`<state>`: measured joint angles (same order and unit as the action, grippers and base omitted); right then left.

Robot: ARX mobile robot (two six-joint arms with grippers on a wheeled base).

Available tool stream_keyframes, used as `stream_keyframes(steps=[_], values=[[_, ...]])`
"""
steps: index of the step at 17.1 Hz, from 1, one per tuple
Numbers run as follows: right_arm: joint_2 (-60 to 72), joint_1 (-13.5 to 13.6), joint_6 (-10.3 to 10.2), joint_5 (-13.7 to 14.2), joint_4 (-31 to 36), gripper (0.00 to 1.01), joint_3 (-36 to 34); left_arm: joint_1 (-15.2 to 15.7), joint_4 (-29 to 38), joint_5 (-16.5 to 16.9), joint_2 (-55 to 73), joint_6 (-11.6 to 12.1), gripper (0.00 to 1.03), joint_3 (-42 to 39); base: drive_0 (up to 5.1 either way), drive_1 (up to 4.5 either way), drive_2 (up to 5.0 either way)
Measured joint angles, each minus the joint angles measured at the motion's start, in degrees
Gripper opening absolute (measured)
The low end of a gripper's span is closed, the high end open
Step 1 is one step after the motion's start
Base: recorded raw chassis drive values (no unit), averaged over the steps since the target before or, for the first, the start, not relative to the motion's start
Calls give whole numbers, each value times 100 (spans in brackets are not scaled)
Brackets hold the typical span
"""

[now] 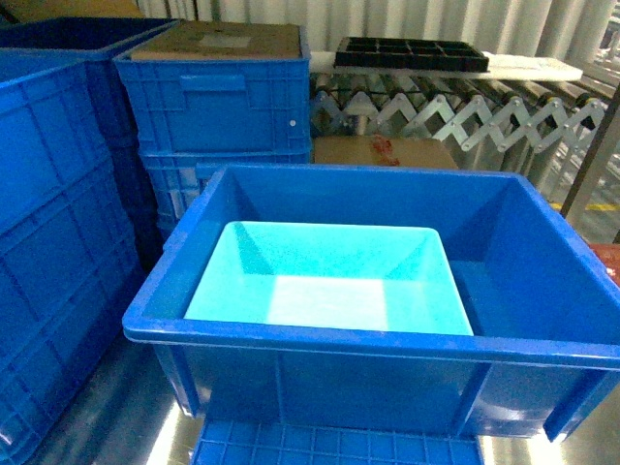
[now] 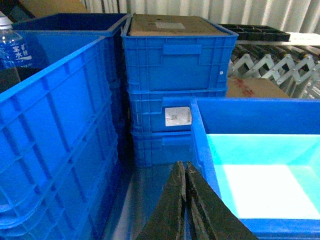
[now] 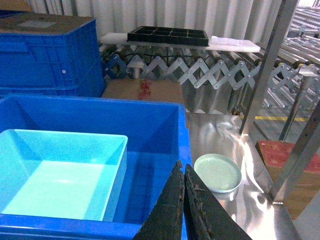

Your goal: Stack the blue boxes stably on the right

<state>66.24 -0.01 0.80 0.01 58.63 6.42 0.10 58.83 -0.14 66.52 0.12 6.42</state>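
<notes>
Turquoise tub (image 1: 329, 281) inside blue crate (image 1: 542, 252), green bowl (image 3: 217, 172) beside; both jaws closed, empty.

Both tools are closed up with nothing between the fingers. The left tool (image 2: 185, 172) has its dark fingers pressed together, tips pointing up and forward. The right tool (image 3: 183, 170) looks the same, fingers touching along their length.

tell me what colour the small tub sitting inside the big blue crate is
Pale turquoise tub, plain with no pattern; the head view shows it best.
</notes>
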Motion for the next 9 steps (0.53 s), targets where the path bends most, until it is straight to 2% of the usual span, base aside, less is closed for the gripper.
stream_keyframes(steps=[2, 6, 9], values=[[-715, 0, 0, 2, -444, 2, -238, -11, -450, 4, -715, 0, 2, -229, 0, 0, 0], [-1239, 0, 0, 0, -850, 2, -350, -11, -852, 2, -1239, 0, 2, -354, 0, 0, 0], [-2260, 0, 0, 0, -1690, 2, -531, -9, -1679, 2, -2258, 0, 2, -516, 0, 0, 0]])
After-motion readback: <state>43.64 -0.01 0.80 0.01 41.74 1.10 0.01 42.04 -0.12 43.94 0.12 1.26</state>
